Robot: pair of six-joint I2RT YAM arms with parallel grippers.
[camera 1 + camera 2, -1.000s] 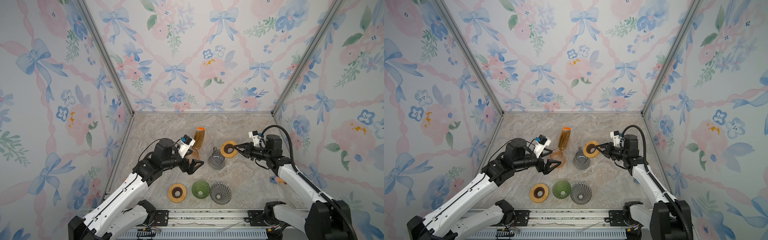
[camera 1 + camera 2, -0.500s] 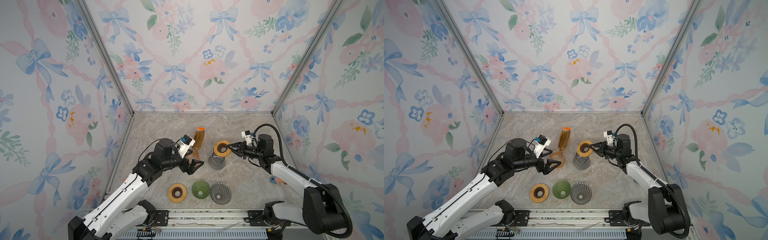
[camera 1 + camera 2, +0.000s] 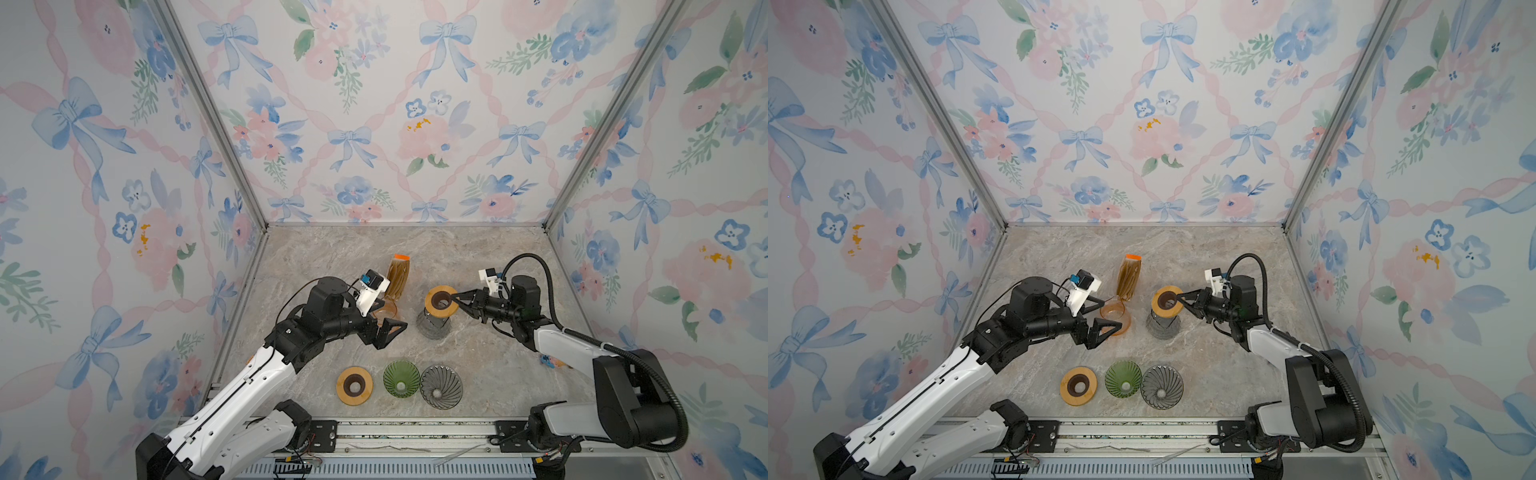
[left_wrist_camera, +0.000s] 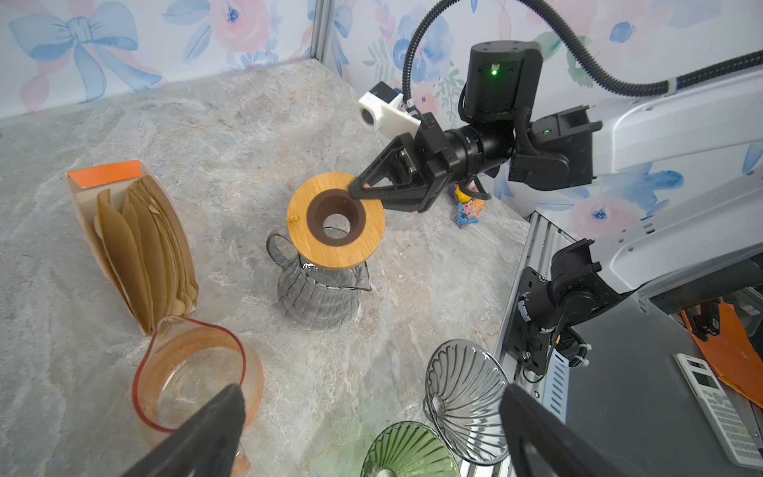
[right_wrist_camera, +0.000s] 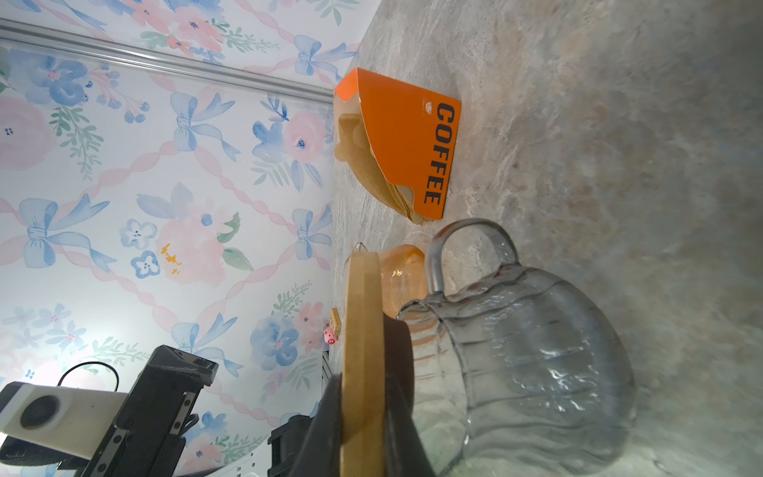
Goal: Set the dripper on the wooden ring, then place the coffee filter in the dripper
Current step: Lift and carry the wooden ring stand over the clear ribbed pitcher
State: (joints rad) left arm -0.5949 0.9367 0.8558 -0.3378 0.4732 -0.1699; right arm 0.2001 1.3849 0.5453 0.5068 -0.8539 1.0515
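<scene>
The right gripper [image 3: 454, 296] pinches the edge of a bamboo dripper ring [image 3: 434, 311] at the mouth of a grey glass carafe [image 3: 433, 328]. The left gripper [image 4: 369, 398] hovers, fingers spread wide, beside an amber carafe [image 4: 194, 371]. Brown coffee filters [image 4: 140, 247] stand in their orange box [image 5: 413, 136] just behind it. A green glass dripper [image 3: 400, 379] and a grey glass dripper [image 3: 441, 386] sit side by side nearest the robot.

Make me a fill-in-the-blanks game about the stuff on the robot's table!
The right claw grips the wooden ring over the clear jug, and the left claw is wide ___.
The orange filter box has the word ___ on it.
The dripper between the spare ring and the grey dripper is ___.
Missing words: open, COFFEE, green.
</scene>
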